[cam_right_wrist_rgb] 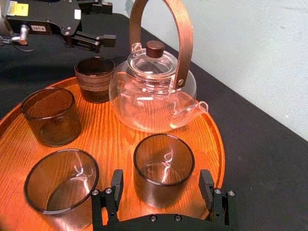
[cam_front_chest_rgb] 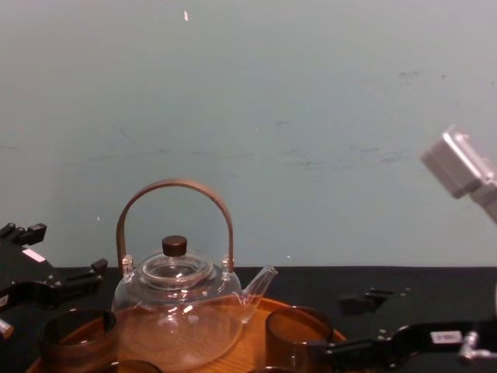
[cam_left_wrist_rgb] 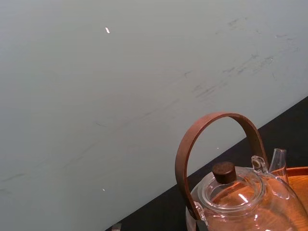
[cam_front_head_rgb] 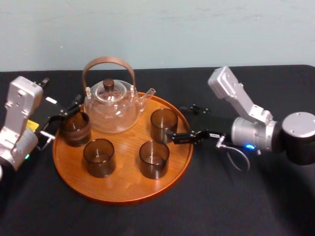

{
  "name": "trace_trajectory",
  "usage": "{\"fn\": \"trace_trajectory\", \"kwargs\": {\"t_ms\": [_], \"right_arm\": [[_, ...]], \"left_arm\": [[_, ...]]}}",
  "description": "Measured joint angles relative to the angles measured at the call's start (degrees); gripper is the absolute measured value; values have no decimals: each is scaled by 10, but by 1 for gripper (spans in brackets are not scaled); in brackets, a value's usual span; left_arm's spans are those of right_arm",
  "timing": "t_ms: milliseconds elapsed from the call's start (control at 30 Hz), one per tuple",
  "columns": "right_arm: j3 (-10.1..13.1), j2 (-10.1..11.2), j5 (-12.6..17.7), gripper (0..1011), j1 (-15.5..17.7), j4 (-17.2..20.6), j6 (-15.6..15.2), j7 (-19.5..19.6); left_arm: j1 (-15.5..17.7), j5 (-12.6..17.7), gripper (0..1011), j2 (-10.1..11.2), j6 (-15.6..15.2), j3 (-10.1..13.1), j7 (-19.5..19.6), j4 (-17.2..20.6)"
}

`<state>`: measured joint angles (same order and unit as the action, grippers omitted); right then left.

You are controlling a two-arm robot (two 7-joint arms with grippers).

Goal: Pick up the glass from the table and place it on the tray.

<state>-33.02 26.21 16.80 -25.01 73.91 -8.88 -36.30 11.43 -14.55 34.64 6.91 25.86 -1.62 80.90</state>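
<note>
Standing nearest on the round tray (cam_front_head_rgb: pixel 123 192) are two dark tumblers (cam_front_head_rgb: pixel 99 157). Just behind them, on the right, the glass (cam_front_head_rgb: pixel 163 123) rests upright on the tray, with the right gripper (cam_right_wrist_rgb: pixel 161 174) astride it, fingers spread and clear of its sides. Farther back a ribbed cup (cam_front_head_rgb: pixel 75 129) stands beside the teapot (cam_front_head_rgb: pixel 112 105). The left gripper (cam_right_wrist_rgb: pixel 109 22) hovers beyond this cup, fingers apart, over the black table (cam_front_head_rgb: pixel 221 196).

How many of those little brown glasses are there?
4, all on the tray: the back-left glass by the left claw, the front-left glass, the front-right glass, the back-right glass at the right claw.
</note>
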Motion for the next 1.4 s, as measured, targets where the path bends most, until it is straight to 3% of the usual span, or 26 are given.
{"fn": "trace_trajectory", "kwargs": {"t_ms": [333, 633, 833, 1133, 1400], "right_arm": [[29, 58, 29, 1002, 44, 69, 8, -2], [70, 83, 48, 1002, 89, 116, 34, 37], [108, 76, 45, 1002, 126, 141, 54, 102], [153, 46, 8, 1002, 183, 160, 94, 206], [170, 21, -15, 1002, 210, 154, 112, 246]], "left_arm": [[0, 0, 1001, 0, 0, 0, 0, 0], [0, 0, 1001, 0, 0, 0, 0, 0], [0, 0, 1001, 0, 0, 0, 0, 0], [0, 0, 1001, 0, 0, 0, 0, 0], [0, 0, 1001, 0, 0, 0, 0, 0]]}}
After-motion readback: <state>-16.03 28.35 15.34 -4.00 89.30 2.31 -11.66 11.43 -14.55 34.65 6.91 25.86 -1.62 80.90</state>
